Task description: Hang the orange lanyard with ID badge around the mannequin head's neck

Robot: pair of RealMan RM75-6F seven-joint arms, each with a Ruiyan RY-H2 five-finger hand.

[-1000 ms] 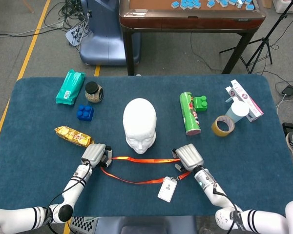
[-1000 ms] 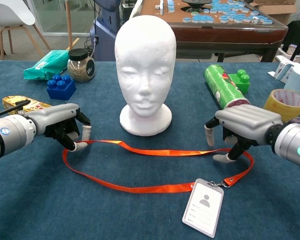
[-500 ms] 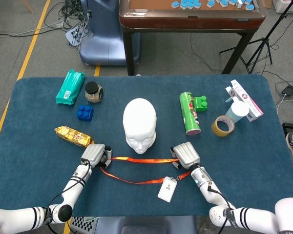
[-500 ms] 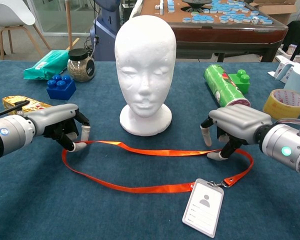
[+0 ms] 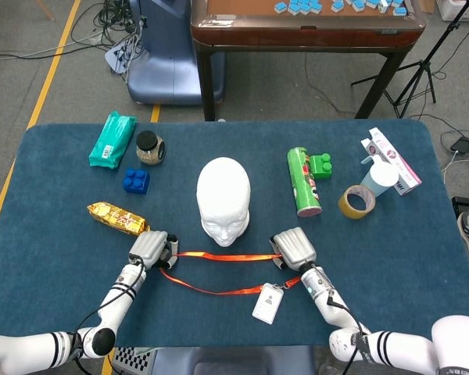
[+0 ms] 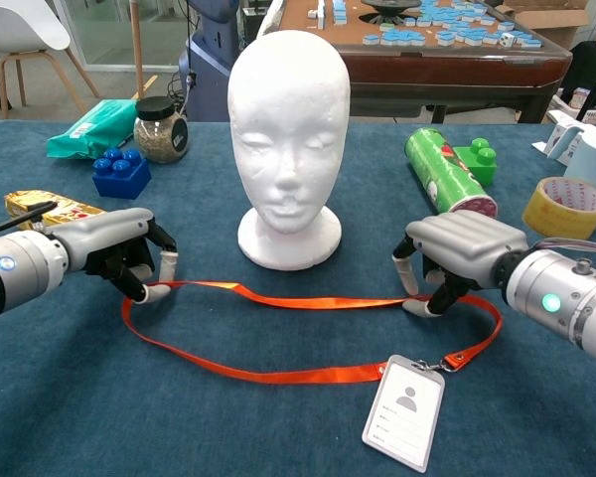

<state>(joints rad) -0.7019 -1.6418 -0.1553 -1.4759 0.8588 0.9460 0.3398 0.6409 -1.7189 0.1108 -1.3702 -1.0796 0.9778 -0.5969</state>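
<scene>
One orange lanyard [image 6: 308, 301] with one ID badge [image 6: 404, 411] is lying flat on the blue counter [image 6: 70, 397], low in the frame, in front of one white mannequin head [image 6: 288, 139]. The left robot hand [image 6: 129, 253] and right robot hand [image 6: 457, 260] are each pinching the strap. One green can [image 6: 445, 171] and one tape roll [image 6: 566, 207] are sitting at the right.

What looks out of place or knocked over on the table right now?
Only the green can lies on its side beside the green brick. The mannequin head stands upright; the lanyard lies flat before it.
</scene>
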